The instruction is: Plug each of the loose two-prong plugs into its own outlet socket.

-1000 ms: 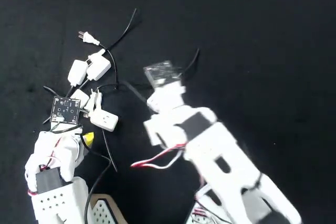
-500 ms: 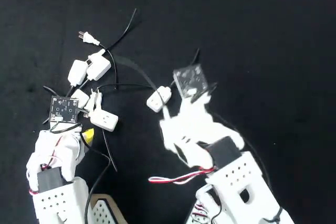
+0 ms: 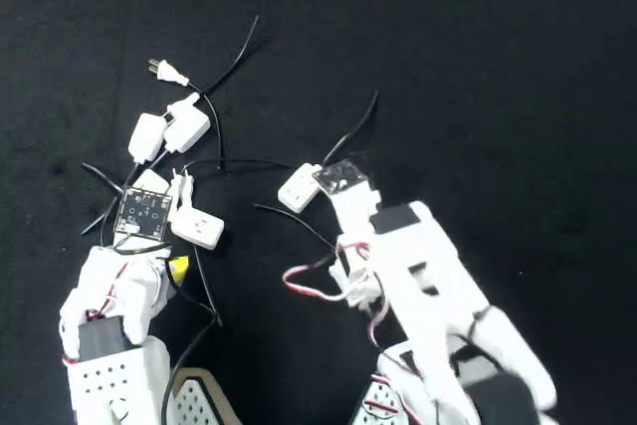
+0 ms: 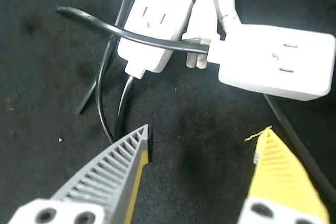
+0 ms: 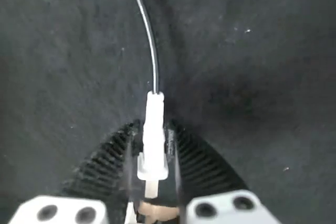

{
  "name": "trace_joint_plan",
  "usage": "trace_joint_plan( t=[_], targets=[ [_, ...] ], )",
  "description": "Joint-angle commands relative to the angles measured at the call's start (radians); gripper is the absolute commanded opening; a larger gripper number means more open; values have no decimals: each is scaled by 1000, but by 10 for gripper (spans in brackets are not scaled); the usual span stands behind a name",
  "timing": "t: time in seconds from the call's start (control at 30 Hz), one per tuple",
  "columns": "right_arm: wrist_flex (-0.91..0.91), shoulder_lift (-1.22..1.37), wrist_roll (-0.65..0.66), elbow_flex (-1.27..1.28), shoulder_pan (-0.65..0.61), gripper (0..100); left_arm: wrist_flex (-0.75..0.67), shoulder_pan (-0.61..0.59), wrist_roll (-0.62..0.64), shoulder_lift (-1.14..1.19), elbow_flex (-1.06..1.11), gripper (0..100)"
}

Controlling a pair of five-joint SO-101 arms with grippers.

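My right gripper is shut on a slim white plug, whose black cord runs away over the cloth. In the high view the right wrist sits beside a white outlet block. My left gripper stands open just above the cloth. Ahead of it lie two white outlet blocks with a white two-prong plug between them. Another loose plug lies at the far left, and two more outlet blocks lie close by.
Black cords cross among the outlet blocks on the black cloth. One cord lies over the near outlet block. A tan-edged object sits at the front edge between the arm bases.
The right arm swung right off the middle outlet block, then drew back beside it, and its cord now runs to the upper left. The left wrist edged slightly right.
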Motion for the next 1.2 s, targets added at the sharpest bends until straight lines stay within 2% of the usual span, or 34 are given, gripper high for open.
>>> trace_joint_plan(
  t=[0.0,0.23,0.43,0.7,1.17],
  targets=[
    [-3,180,37,-117,18,19,-12,13,-9,-6,-5,317],
    [34,415,117,-272,18,162,-17,10,-9,-6,-5,317],
    [207,542,207,-444,17,155,-17,10,-11,-6,-5,317],
    [242,615,227,-487,12,25,-17,10,-11,-6,-5,317],
    [244,693,226,-487,11,38,-15,10,-11,-6,-5,317]
  ],
)
